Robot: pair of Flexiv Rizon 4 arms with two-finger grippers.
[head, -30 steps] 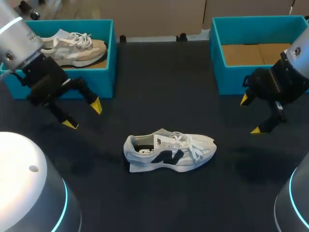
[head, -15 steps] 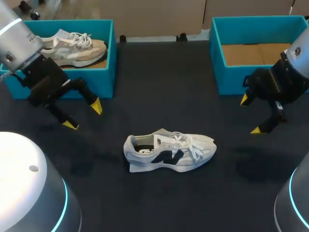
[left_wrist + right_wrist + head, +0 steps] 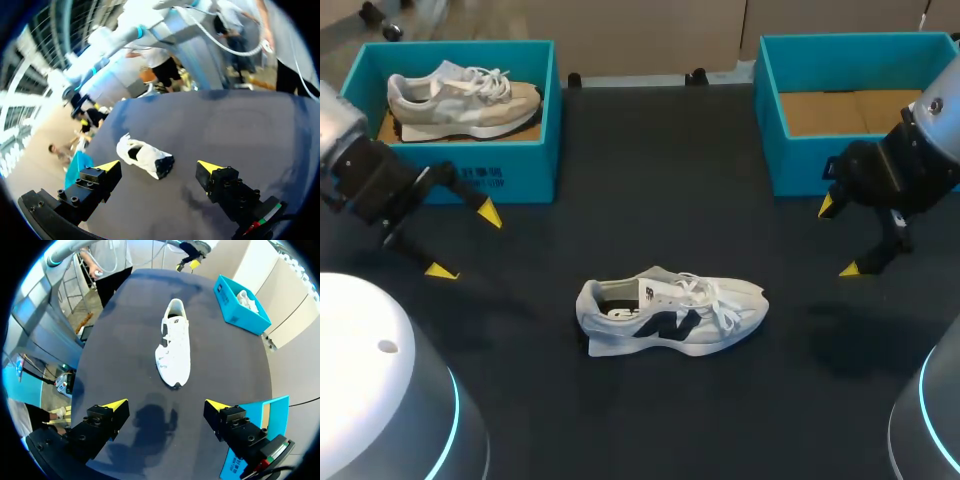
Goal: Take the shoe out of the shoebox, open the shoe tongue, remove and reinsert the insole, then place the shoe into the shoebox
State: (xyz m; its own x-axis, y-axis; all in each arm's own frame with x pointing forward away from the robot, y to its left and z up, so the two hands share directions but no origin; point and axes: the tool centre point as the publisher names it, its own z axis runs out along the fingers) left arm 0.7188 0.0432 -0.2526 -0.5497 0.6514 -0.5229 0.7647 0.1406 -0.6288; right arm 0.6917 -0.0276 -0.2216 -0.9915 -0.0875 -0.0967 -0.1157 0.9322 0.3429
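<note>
The shoe [image 3: 672,314] lay unboxed on the table [image 3: 650,180]; our left gripper [image 3: 465,241] and right gripper [image 3: 838,237] hung wide, empty; opening the tongue [image 3: 662,284] would next require closing in

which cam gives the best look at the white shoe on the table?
Head view. The shoe lies whole and side-on near the middle, with the laces, the opening and the dark side mark all clear. The right wrist view also shows it whole, from above, toe nearest the camera. The left wrist view shows it small and slantwise, with little detail.

Two shoes [image 3: 672,312] [image 3: 460,100]; two shoeboxes [image 3: 510,178] [image 3: 815,162]; two tools [image 3: 466,241] [image 3: 838,237].
</note>
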